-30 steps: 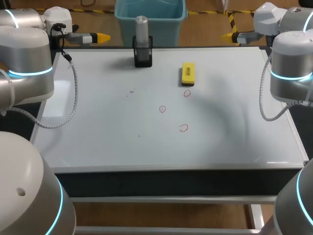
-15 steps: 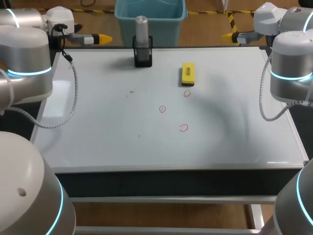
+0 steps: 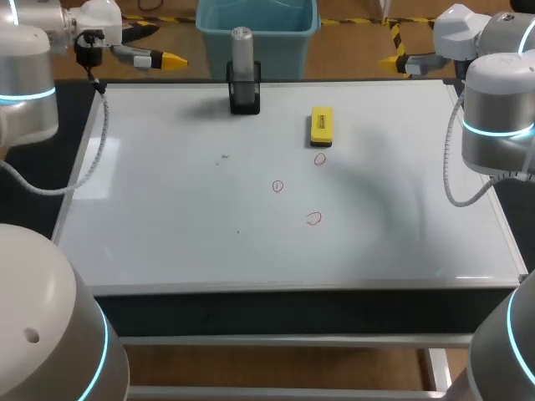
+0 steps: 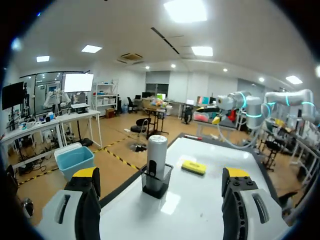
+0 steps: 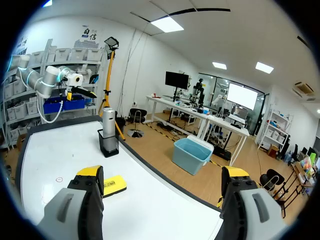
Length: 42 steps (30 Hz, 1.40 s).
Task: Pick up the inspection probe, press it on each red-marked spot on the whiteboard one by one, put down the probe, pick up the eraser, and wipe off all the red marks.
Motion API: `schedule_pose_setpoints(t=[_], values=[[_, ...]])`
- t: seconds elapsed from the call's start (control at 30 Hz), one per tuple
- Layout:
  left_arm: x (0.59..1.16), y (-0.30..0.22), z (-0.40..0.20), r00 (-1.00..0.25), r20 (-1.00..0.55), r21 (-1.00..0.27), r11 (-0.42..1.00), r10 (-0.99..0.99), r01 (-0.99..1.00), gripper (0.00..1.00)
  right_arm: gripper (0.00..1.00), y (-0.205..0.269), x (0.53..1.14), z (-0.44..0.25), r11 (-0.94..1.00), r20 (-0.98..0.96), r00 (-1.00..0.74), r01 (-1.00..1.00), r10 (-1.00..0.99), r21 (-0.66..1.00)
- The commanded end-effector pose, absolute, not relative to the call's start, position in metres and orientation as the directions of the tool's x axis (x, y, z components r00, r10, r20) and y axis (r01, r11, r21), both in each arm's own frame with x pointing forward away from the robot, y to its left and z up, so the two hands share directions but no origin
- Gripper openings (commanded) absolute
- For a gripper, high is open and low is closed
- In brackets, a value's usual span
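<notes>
the probe (image 3: pixel 242 48) stands upright straight ahead of your left gripper (image 3: pixel 170 60), closer than the right gripper (image 3: pixel 393 61); both have fingers apart, empty

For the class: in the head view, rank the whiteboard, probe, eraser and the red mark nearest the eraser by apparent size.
1. whiteboard
2. probe and eraser: too alike to rank; the holder hides the probe's base
3. red mark

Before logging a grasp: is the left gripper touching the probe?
Apart. The left wrist view shows the probe standing well ahead of the open left gripper, clear of both fingers.
</notes>
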<state>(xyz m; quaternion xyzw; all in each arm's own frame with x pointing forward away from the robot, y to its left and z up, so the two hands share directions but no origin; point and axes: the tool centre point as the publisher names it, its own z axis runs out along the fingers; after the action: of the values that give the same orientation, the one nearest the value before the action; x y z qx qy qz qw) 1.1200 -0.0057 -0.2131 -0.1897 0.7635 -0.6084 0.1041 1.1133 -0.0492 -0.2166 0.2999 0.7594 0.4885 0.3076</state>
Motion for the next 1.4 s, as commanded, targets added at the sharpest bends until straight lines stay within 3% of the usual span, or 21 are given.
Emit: schedule_pose_setpoints(t=[0.03, 0.43, 0.73, 1.4], values=[[1.140, -0.012, -0.223, -0.999, 0.047, -0.990, 0.135, -0.028, -0.050, 1.00, 1.00, -0.049, 1.114, -0.217, 0.344, -0.174, -0.631, 0.156, 0.756, 0.926], [1.158, -0.041, -0.229, -0.990, -0.016, -1.000, 0.008, 0.144, 0.018, 1.00, 1.00, -0.049, 1.114, -0.217, 0.344, -0.174, -0.631, 0.156, 0.756, 0.926], [1.165, -0.077, -0.231, -0.985, -0.023, -1.000, -0.010, 0.174, 0.021, 1.00, 1.00, -0.049, 1.114, -0.217, 0.344, -0.174, -0.631, 0.156, 0.756, 0.926], [1.155, -0.123, -0.236, -1.000, 0.011, -0.999, 0.031, 0.002, -0.011, 1.00, 1.00, -0.049, 1.114, -0.217, 0.344, -0.174, -0.631, 0.156, 0.756, 0.926]])
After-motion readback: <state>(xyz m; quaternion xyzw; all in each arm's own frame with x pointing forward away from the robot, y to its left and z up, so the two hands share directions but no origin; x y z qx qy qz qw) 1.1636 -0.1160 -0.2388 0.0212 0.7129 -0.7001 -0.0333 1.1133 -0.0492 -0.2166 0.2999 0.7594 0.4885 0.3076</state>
